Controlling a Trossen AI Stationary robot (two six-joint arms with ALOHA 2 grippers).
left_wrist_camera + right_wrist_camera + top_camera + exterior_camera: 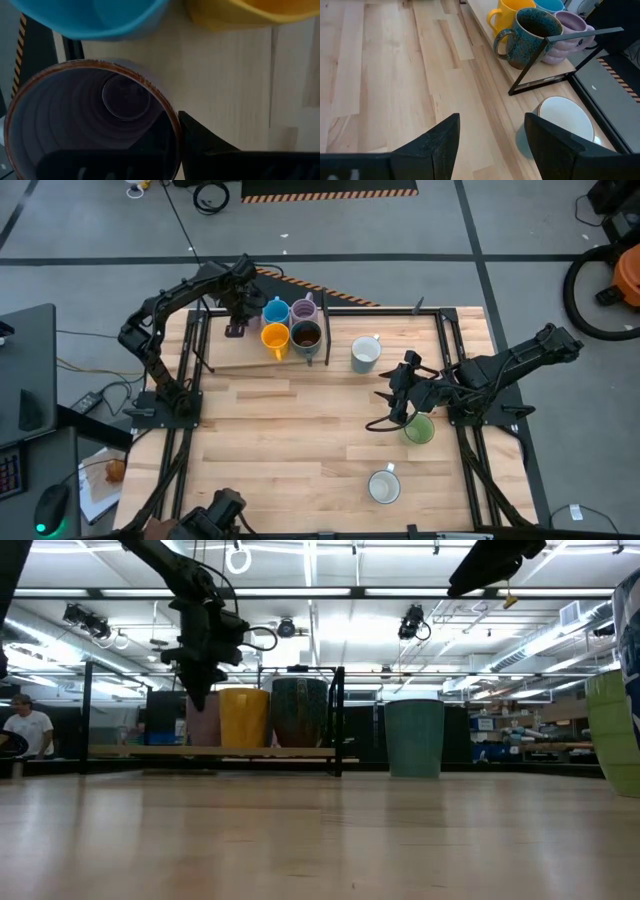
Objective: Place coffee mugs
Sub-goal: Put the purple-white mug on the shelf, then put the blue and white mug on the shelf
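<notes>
A low wooden shelf at the table's far left carries a blue mug, a lilac mug, a yellow mug and a dark mug. My left gripper stands over the shelf's left part, shut on a second lilac mug, which the high view hides and the low view shows below the fingers. My right gripper is open and empty above the table's right half. A pale mug, a green mug and a white mug stand on the table. My left gripper has the lilac mug by its brown-edged rim, one finger inside the mug and one finger outside the wall. The fingers come from above, pointing down. The mug is upright, its base level with the shelf top; whether it rests there I cannot tell.
A black frame edges the shelf's right end, next to the dark mug. The pale mug stands just beyond my right gripper. Bare wood lies across the table's middle and near left. A person shows in the room behind.
</notes>
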